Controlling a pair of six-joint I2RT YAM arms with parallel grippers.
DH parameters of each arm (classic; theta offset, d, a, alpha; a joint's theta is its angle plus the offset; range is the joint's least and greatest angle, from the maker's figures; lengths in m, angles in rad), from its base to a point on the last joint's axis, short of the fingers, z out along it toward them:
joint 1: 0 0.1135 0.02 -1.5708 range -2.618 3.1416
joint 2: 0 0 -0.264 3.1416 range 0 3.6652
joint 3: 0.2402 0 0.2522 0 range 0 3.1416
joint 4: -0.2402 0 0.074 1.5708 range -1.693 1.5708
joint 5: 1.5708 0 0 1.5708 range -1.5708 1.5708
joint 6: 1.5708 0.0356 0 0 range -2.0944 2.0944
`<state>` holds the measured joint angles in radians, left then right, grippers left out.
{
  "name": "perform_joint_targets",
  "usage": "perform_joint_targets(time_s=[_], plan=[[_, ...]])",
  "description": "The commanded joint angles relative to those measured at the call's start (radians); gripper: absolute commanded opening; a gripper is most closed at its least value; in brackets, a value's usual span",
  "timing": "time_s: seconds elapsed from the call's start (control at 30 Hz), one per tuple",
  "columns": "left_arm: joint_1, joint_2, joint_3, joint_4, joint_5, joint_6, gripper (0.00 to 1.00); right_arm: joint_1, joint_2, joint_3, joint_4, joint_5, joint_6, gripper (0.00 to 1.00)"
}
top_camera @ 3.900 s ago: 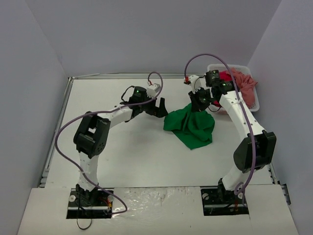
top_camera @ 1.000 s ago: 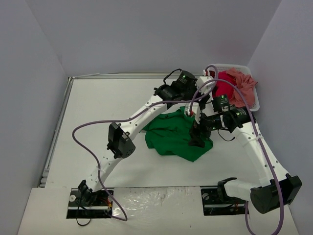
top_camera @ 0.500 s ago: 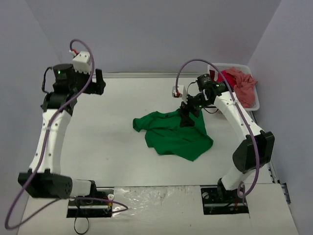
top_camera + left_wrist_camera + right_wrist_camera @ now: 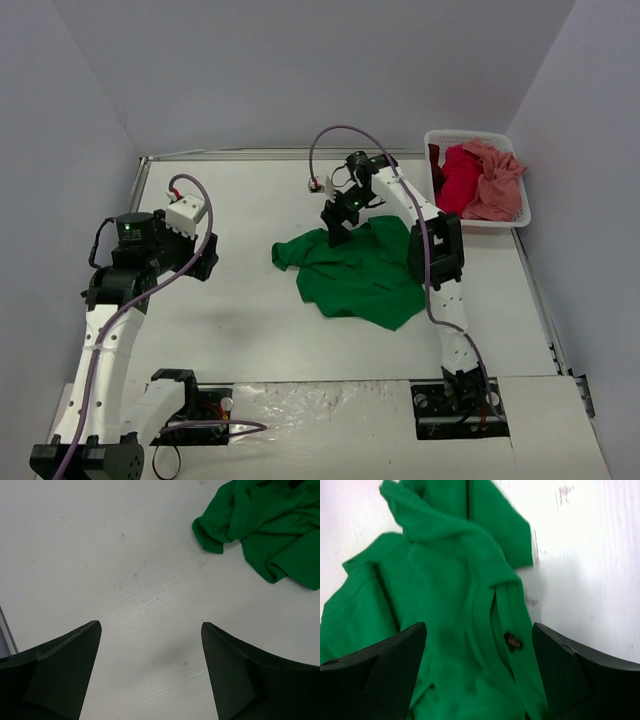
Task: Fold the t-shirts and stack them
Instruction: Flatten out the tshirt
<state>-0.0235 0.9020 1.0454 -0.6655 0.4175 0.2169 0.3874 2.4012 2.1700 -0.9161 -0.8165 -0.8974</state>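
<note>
1. Step in hand: spreading the green t-shirt [image 4: 360, 275], which lies crumpled on the bench [image 4: 240, 200]; nothing is folded yet.
2. The right end effector [image 4: 338, 228] hovers over that shirt's far edge, jaws wide, holding nothing.
3. The left end effector [image 4: 203, 256], well to its left, is wide and empty too.
4. Next, I judge, each must pinch an edge and pull it flat.
5. The red t-shirt [image 4: 455, 182] and pink t-shirt [image 4: 495, 172] sit in the basket [image 4: 497, 222] to its right.

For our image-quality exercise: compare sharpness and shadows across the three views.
Right wrist view: the green t-shirt looks smeared and soft-edged. Left wrist view: scuffs on the table are crisp, with a faint shadow low centre. Top view: even light, soft shadows, everything sharp.
</note>
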Motion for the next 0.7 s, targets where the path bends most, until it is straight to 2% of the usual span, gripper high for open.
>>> perform_joint_targets(time_s=[0.0, 0.2, 0.3, 0.33, 0.4, 0.43, 0.5, 0.57, 0.63, 0.67], plan=[[0.008, -0.048, -0.001, -0.026, 0.003, 0.044, 0.80, 0.036, 0.016, 0.120, -0.063, -0.019, 0.008, 0.82], [0.008, -0.081, -0.059, -0.045, 0.014, 0.053, 0.80, 0.073, 0.082, 0.203, 0.025, -0.029, 0.064, 0.84], [0.008, -0.087, -0.067, -0.065, 0.006, 0.064, 0.80, 0.090, 0.101, 0.211, 0.060, -0.024, 0.097, 0.80], [0.008, -0.090, -0.076, -0.066, 0.004, 0.067, 0.80, 0.093, 0.114, 0.220, 0.060, -0.021, 0.104, 0.65], [0.008, -0.097, -0.087, -0.068, 0.018, 0.071, 0.80, 0.100, 0.122, 0.214, 0.060, -0.012, 0.112, 0.42], [0.008, -0.097, -0.091, -0.068, 0.023, 0.072, 0.80, 0.102, 0.121, 0.208, 0.060, -0.004, 0.115, 0.24], [0.008, -0.092, -0.090, -0.068, 0.030, 0.076, 0.80, 0.102, 0.104, 0.168, 0.059, 0.016, 0.112, 0.13], [0.008, -0.083, -0.087, -0.068, 0.040, 0.078, 0.80, 0.100, 0.084, 0.137, 0.062, 0.030, 0.097, 0.15], [0.008, -0.077, -0.087, -0.060, 0.046, 0.078, 0.80, 0.099, 0.062, 0.111, 0.060, 0.045, 0.095, 0.28], [0.008, -0.077, -0.087, -0.060, 0.052, 0.076, 0.80, 0.097, 0.050, 0.105, 0.060, 0.048, 0.089, 0.54]])
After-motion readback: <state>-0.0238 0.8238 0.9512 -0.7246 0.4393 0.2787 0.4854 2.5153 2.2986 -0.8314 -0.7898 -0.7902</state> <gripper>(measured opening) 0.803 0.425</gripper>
